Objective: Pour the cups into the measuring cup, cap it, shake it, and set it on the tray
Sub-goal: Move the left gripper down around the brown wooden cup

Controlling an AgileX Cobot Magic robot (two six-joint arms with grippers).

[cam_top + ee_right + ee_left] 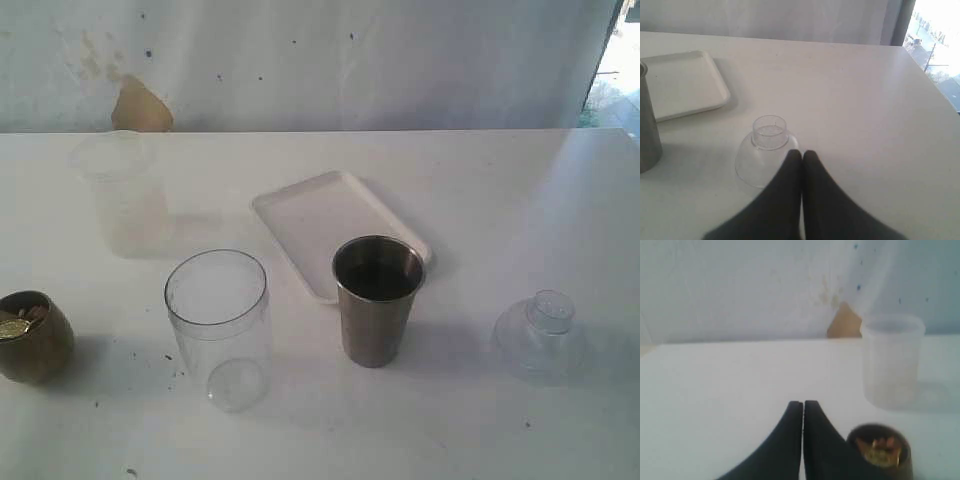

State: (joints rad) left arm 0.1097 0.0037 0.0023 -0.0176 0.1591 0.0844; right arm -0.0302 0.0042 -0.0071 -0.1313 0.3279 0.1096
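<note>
The clear measuring cup stands upright at the front middle of the white table. Right of it is the steel tumbler, upright. The brown wooden cup with golden bits inside sits at the far left front. The white tray lies flat behind the two tumblers. A clear domed cap rests at the right front. My left gripper is shut and empty, high over the table, well away from the wooden cup. My right gripper is shut and empty, high over the table, well short of the cap. Neither arm shows in the exterior view.
A frosted translucent beaker stands at the back left, also seen in the left wrist view. A pale wall runs behind the table. The table's right edge lies near a bright window.
</note>
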